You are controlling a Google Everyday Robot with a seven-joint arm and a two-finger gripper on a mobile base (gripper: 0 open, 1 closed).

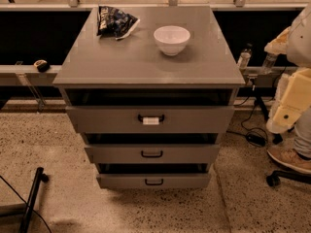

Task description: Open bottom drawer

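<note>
The bottom drawer [153, 180], lowest in the grey cabinet [146, 62], looked unopened and its handle [154, 182] untouched, the gripper [282, 118] hung well apart at right, fully open, so the whole pull lay ahead.

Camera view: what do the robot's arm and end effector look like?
The arm, at the right edge, is bulky: cream-white rounded shells above a pale yellow blocky segment. The end effector is its off-white part beside the bottles, right of the cabinet. No markings show.

High front view, tilted down at cabinet [136, 64], gripper at right edge
</note>
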